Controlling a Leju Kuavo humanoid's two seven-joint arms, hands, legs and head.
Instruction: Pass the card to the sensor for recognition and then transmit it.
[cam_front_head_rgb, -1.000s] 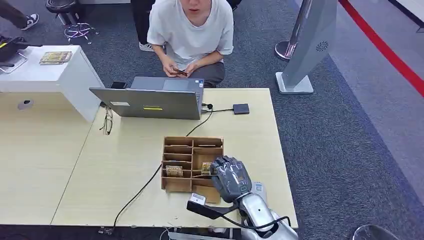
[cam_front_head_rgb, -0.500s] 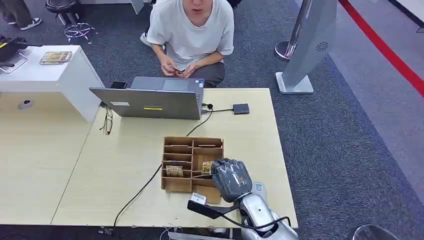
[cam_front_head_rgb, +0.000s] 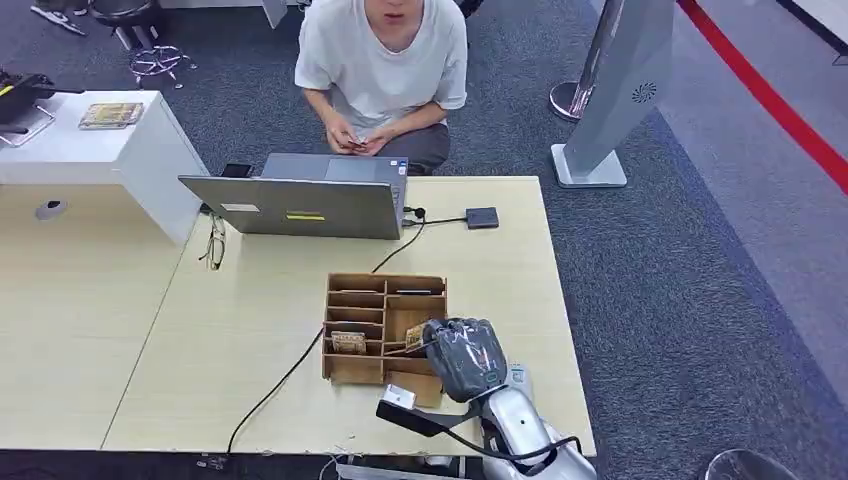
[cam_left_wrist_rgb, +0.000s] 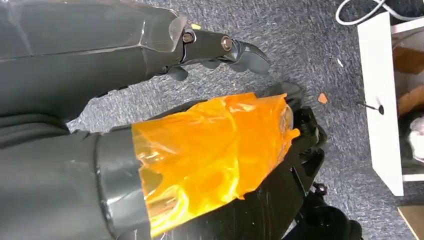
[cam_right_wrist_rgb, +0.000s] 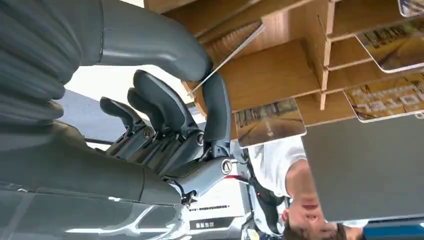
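A thin card (cam_right_wrist_rgb: 231, 56) is pinched edge-on between the thumb and a dark finger of the right hand (cam_front_head_rgb: 462, 357), at the near right part of a wooden organizer (cam_front_head_rgb: 385, 328) that stands on the pale tabletop (cam_front_head_rgb: 250, 330); the organizer is split into narrow slots on its left and wider compartments on its right; one printed card (cam_front_head_rgb: 348, 342) lies in a low slot on the left, and the right wrist view shows further printed cards (cam_right_wrist_rgb: 385, 95) resting in slots beyond the fingers; the right hand hangs over the organizer's near right corner with its back upward and fingers curled down, the silver forearm rising from the near tabletop edge; the left hand (cam_left_wrist_rgb: 220, 50) hangs over grey carpet with its fingers slightly bent and nothing between them; behind the organizer an open grey laptop (cam_front_head_rgb: 300, 200) sits with a black cable (cam_front_head_rgb: 290, 375) trailing across the tabletop, a small dark box (cam_front_head_rgb: 482, 217) lies near the far right corner, and a person (cam_front_head_rgb: 385, 70) in a white shirt sits beyond the laptop.
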